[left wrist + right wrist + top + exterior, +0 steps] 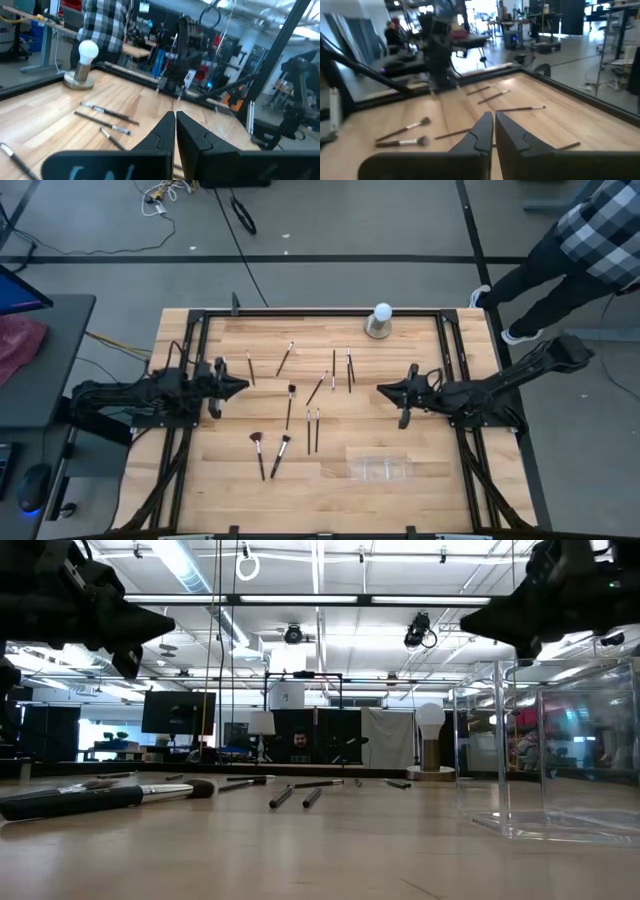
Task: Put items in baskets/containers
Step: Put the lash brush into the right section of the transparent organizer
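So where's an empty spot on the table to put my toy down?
The near left corner is bare, beside the fan brush. So is the near right corner, past the clear tray, and the far left corner. The middle is crowded with scattered brushes, between the left gripper and right gripper.

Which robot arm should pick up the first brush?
Probably the left. Its end effector hangs beside the brushes on its side, and most lie nearer it. The right end effector is closer to the clear tray, which has no brushes in it.
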`<state>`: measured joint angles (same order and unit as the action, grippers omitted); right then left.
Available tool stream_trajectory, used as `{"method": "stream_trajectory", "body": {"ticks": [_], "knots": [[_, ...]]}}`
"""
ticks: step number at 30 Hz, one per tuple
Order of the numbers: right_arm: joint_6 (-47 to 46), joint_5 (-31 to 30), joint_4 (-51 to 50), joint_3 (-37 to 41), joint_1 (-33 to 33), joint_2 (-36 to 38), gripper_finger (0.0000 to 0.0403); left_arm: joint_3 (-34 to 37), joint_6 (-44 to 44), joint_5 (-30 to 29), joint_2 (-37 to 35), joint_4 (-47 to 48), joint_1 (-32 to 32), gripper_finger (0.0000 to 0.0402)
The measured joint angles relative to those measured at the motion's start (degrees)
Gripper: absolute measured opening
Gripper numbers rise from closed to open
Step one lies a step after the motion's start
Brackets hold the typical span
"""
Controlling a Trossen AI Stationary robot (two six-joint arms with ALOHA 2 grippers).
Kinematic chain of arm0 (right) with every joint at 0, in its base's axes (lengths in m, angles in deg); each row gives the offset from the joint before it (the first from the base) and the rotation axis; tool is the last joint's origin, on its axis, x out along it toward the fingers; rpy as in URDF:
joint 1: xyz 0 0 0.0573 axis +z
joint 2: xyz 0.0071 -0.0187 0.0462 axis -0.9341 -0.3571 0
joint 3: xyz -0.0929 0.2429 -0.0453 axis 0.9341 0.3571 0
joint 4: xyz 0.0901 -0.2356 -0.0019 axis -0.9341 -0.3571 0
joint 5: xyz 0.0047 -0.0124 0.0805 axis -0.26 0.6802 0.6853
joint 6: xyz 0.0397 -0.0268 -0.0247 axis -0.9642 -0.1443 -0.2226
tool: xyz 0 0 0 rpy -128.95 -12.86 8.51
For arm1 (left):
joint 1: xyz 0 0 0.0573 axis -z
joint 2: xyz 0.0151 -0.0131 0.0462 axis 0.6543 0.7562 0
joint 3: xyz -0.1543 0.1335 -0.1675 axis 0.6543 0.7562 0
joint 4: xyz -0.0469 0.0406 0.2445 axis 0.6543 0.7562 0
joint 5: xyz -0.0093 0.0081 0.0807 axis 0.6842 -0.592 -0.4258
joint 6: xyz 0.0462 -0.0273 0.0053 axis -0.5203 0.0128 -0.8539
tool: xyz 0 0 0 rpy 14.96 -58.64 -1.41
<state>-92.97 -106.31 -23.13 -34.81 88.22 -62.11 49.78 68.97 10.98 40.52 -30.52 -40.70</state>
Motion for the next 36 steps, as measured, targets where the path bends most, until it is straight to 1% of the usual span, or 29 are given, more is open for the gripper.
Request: {"method": "stream_trajectory", "body": {"ticks": [2,4,7,9,12,15,18,21,25,27,29,31,32,34,36], "knots": [[1.84,0.04,0.43,-0.57,0.0,-2.24,0.0022,0.0,-0.04,-1.01,0.26,-4.28,0.02,0.0018],[3.24,0.07,0.77,-0.8,0.0,-4.11,0.0022,0.0,-0.73,-0.7,1.74,-10.95,0.0,0.0018],[5.87,0.05,2.72,-0.8,-0.33,-6.07,0.0022,0.0,-4.65,0.38,6.18,-21.56,0.07,0.0018],[7.32,0.06,3.48,-0.8,-0.48,-6.81,0.0022,0.0,-7.53,0.11,11.12,-28.49,0.09,0.0015],[8.47,0.06,3.85,-0.81,-0.85,-6.97,0.0022,-0.18,-11.19,-1.94,20.97,-37.13,0.09,0.0005],[8.55,0.07,3.85,-0.82,-1.67,-6.97,0.0022,-3.57,-13.19,-5.49,31.17,-39.5,0.09,0.0004],[8.1,0.07,4.44,-0.8,-2.63,-6.97,0.0022,-9.26,-14.33,-10.49,41.17,-37.91,0.07,0.0004],[6.8,0.07,5.27,-0.81,-3.05,-6.97,0.0022,-16.14,-15.5,-15.56,49.37,-30.41,0.07,0.0002],[6.77,0.07,5.11,-0.82,-3.06,-6.97,0.0022,-25.14,-15.51,-19.76,56.62,-14.27,0.0,0.0006],[6.1,0.07,4.99,-0.82,-3.06,-6.97,0.0022,-28.36,-14.19,-22.32,59.51,-9.17,0.0,0.0013],[4.99,0.12,5.0,-0.8,-3.06,-6.97,0.0022,-30.99,-9.44,-25.56,61.69,-5.45,-0.04,0.0023],[4.21,0.23,4.99,-0.81,-3.05,-6.97,0.0022,-33.43,-4.7,-25.78,63.21,-0.38,-0.59,0.0039],[4.2,0.35,4.97,-0.8,-3.06,-6.97,0.0022,-34.34,-2.51,-24.61,63.89,2.04,-0.99,0.005],[4.18,0.57,4.81,-0.8,-3.06,-6.97,0.0022,-35.25,0.92,-21.57,65.45,5.25,-2.12,0.0076],[4.18,0.61,4.83,-0.82,-3.04,-6.97,0.0022,-35.43,4.8,-16.87,67.1,7.4,-3.42,0.0107]]}}
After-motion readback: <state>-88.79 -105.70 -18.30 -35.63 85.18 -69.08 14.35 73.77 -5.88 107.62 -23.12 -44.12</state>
